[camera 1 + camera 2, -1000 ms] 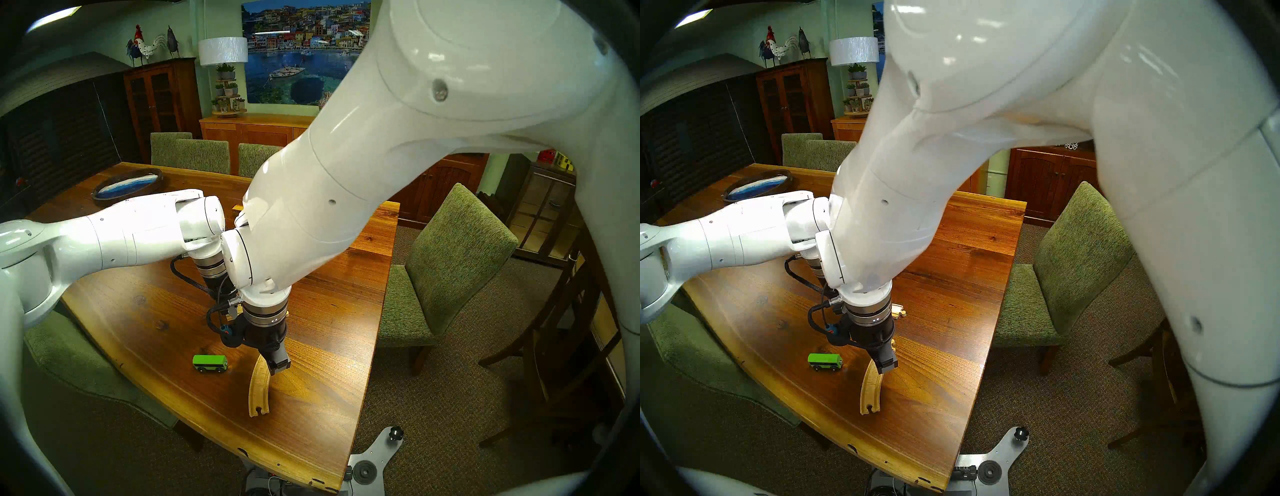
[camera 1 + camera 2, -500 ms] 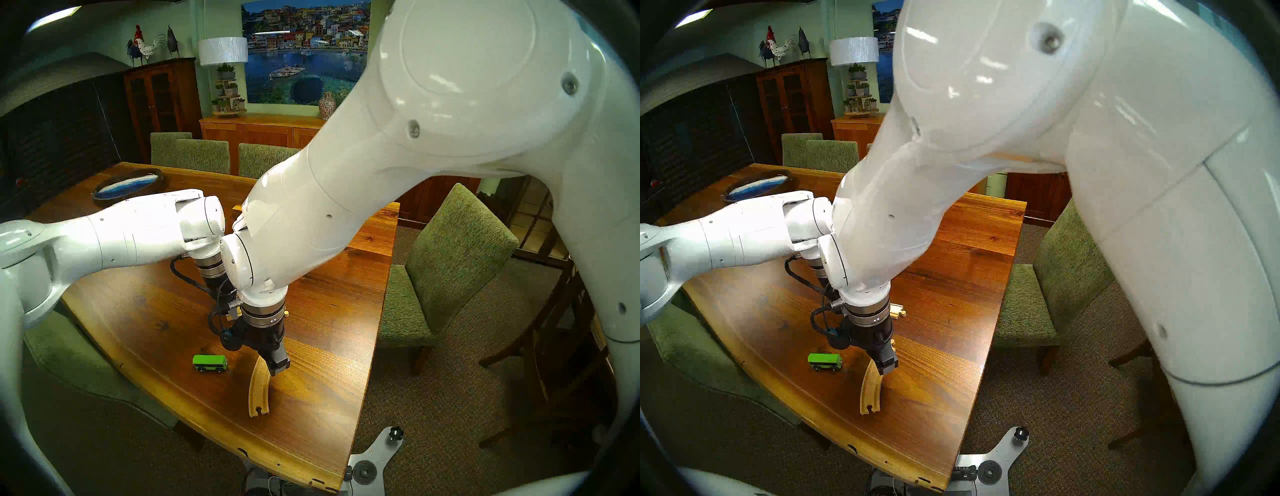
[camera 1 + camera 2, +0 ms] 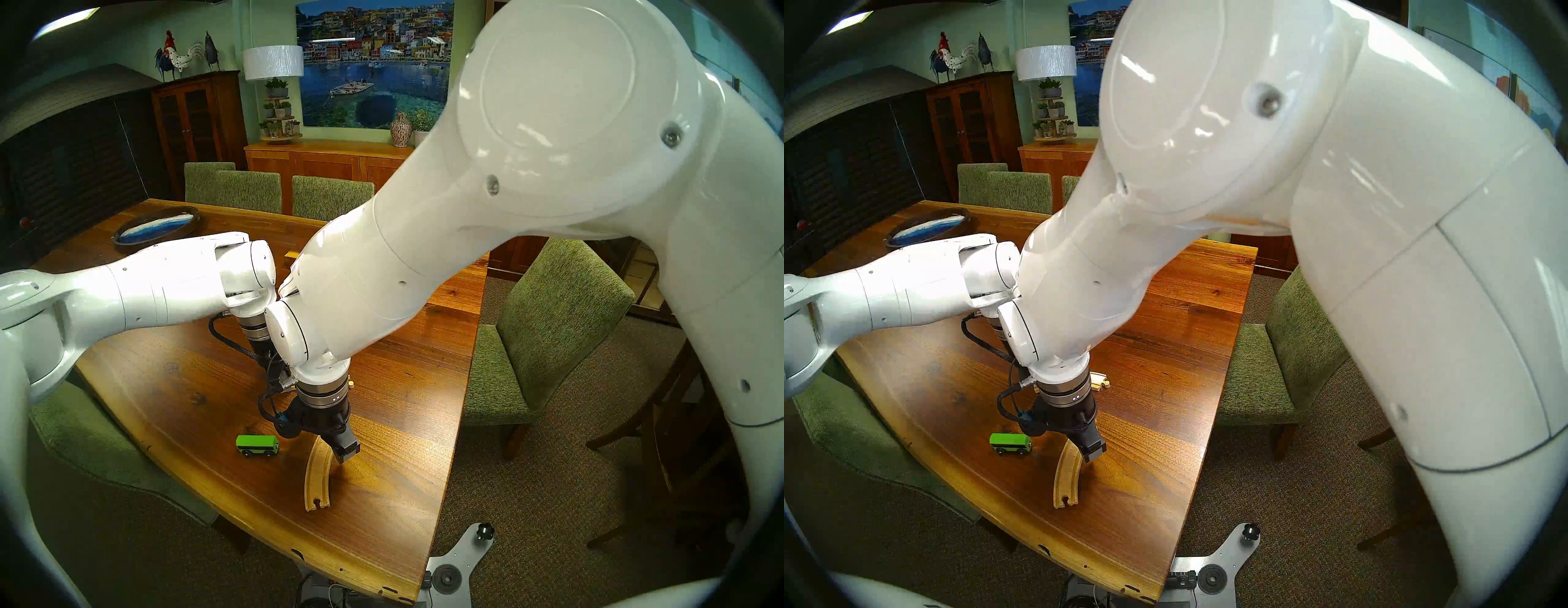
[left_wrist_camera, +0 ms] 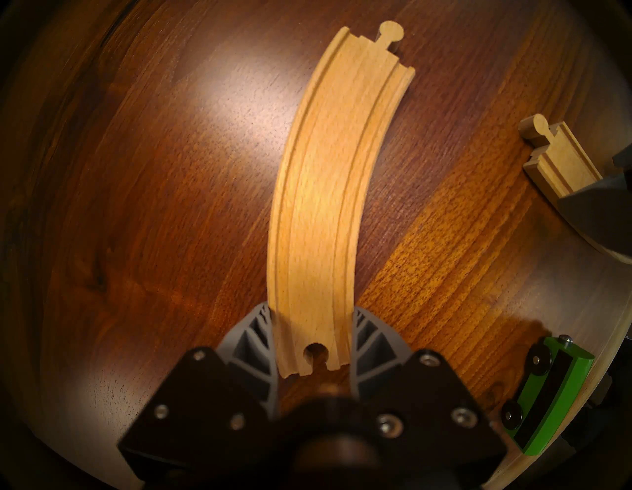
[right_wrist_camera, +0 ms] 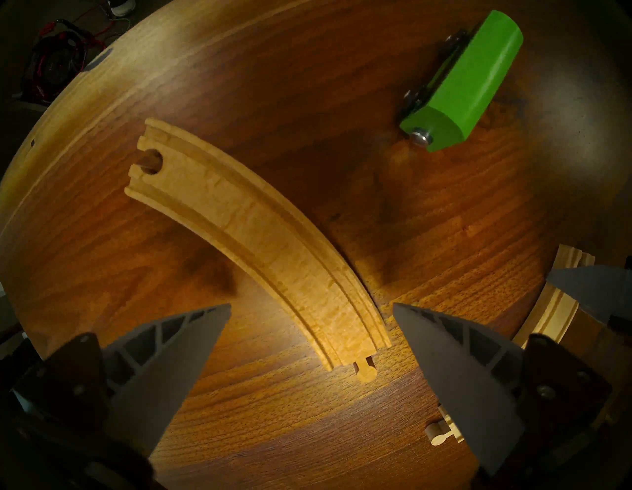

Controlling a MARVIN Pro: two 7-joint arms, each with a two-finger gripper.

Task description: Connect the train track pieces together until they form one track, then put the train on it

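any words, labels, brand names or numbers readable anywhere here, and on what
None can be read.
Train: plain green, no lettering.
Both track pieces: bare wood, no stamp or number visible.
Wall picture: a harbour town scene; any signs in it are too small to read.
Yellow and red items at the far right edge: too blurred to tell.

The right arm (image 3: 382,271) has swung: its elbow housing now sits lower and farther toward the view's left, uncovering a patterned vase (image 3: 401,129) on the sideboard. The right tool (image 3: 339,456), jaws spread wide, has rolled slightly and sunk a little toward the near track piece (image 3: 319,475).
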